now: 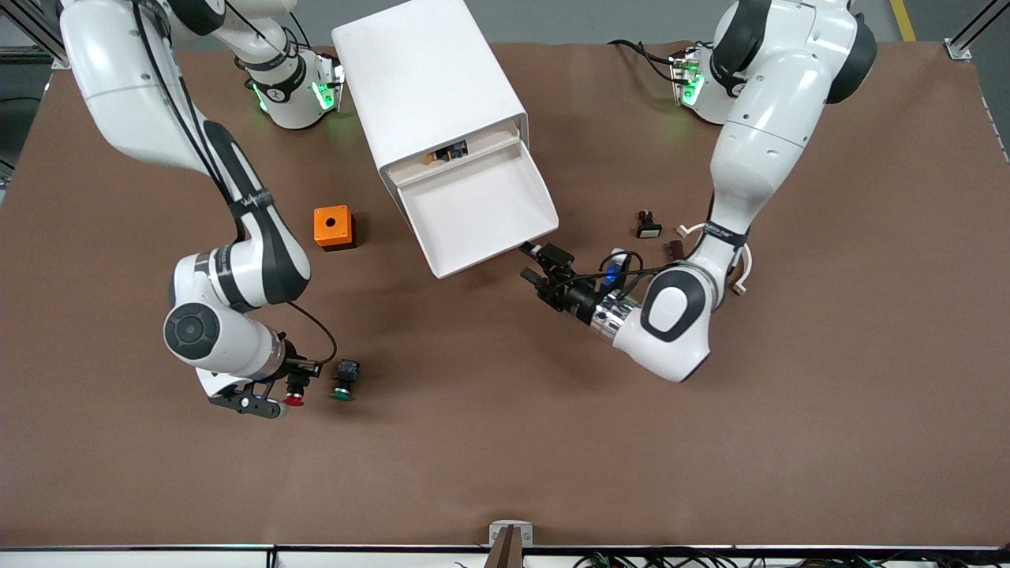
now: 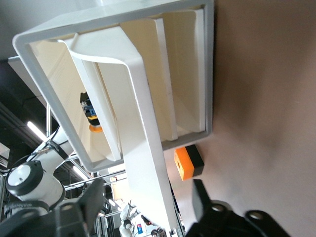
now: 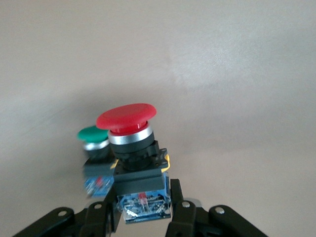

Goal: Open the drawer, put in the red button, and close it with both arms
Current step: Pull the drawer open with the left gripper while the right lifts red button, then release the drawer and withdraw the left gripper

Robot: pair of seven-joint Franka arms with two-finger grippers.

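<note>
The white cabinet (image 1: 430, 79) stands mid-table with the drawer (image 1: 473, 213) pulled out; its tray looks empty. My left gripper (image 1: 543, 267) is open at the drawer's front corner toward the left arm's end. In the left wrist view the drawer's front lip (image 2: 143, 123) runs between the spread fingers (image 2: 94, 197). My right gripper (image 1: 290, 388) is shut on the black and blue body of the red button (image 1: 293, 399), low over the table near the front camera. The right wrist view shows the red cap (image 3: 127, 117) above my right gripper (image 3: 142, 210).
A green-capped button (image 1: 344, 379) lies right beside the red one, also in the right wrist view (image 3: 94, 136). An orange box (image 1: 334, 227) sits beside the drawer toward the right arm's end. Small dark parts (image 1: 648, 225) lie by the left arm. The top drawer shows small parts (image 1: 448, 153).
</note>
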